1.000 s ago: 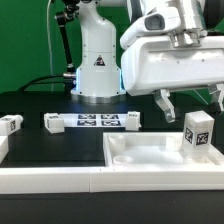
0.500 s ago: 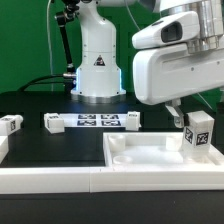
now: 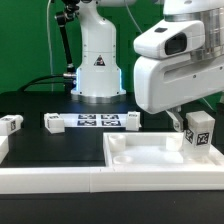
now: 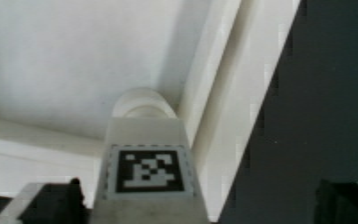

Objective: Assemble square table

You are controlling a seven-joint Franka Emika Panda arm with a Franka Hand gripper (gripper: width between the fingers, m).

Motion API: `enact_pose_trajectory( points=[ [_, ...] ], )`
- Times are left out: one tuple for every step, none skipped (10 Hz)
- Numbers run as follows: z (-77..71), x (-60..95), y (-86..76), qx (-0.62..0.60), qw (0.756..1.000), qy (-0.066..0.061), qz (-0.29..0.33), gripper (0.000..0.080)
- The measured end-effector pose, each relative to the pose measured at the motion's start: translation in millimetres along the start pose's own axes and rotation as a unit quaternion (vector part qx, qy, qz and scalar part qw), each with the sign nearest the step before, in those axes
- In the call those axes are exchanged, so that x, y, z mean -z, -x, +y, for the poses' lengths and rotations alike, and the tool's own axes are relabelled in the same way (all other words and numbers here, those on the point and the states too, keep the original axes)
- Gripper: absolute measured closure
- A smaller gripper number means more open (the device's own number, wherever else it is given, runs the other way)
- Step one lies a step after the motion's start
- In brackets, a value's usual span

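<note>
The square table's white slab (image 3: 150,152) lies recessed face up at the exterior view's right, behind the front wall. A short white tagged leg (image 3: 200,131) stands upright on its right part. My gripper (image 3: 186,121) hangs just over and beside that leg, one dark finger (image 3: 177,119) showing at the leg's left. In the wrist view the leg (image 4: 151,170) sits between my two fingers (image 4: 51,202), closer to one of them, with a gap on each side. The jaws are open and grip nothing.
The marker board (image 3: 90,121) lies mid-table with a tagged leg at each end (image 3: 52,122) (image 3: 131,118). Another leg (image 3: 10,125) rests at the far left. A long white border wall (image 3: 70,181) runs along the front. The robot's base (image 3: 97,62) stands behind.
My hand has swung toward the exterior view's right and turned, coming in over the upright leg. The jaws stayed open. No part has moved.
</note>
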State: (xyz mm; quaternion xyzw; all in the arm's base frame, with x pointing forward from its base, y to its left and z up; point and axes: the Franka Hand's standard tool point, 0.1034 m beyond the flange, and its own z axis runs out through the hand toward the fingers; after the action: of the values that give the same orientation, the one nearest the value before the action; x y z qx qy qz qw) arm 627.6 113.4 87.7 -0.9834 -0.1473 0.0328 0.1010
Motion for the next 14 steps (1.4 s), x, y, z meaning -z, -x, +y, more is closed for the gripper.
enact_pose_trajectory(
  points=[
    [0.9, 0.7, -2.0, -0.011, 1.0, 0.0, 0.001, 0.0151],
    [0.3, 1.3, -3.6, -0.016, 1.0, 0.0, 0.0, 0.0151],
    [-0.6, 1.7, -4.9, -0.015, 1.0, 0.0, 0.001, 0.0151],
    [1.1, 2.2, -5.3, -0.01, 1.0, 0.0, 0.002, 0.0151],
    [4.6, 2.5, -5.0, -0.001, 1.0, 0.0, 0.003, 0.0151],
    [6.9, 3.9, -5.7, 0.003, 1.0, 0.001, 0.004, 0.0151],
    [8.7, 6.4, -7.5, 0.004, 1.0, 0.002, 0.006, 0.0253],
    [10.2, 8.3, -8.4, 0.003, 1.0, 0.001, 0.006, 0.039],
    [11.9, 9.7, -9.5, 0.002, 1.0, 0.002, 0.007, 0.039],
    [12.5, 9.7, -9.4, 0.002, 1.0, 0.002, 0.007, 0.051],
    [12.5, 9.6, -9.5, 0.001, 1.0, 0.002, 0.008, 0.051],
    [12.5, 9.6, -9.5, 0.001, 1.0, 0.002, 0.008, 0.051],
    [12.4, 9.6, -9.6, -0.005, 1.0, 0.002, 0.008, 0.051],
    [12.3, 9.6, -9.6, -0.008, 1.0, 0.002, 0.008, 0.051]
  ],
)
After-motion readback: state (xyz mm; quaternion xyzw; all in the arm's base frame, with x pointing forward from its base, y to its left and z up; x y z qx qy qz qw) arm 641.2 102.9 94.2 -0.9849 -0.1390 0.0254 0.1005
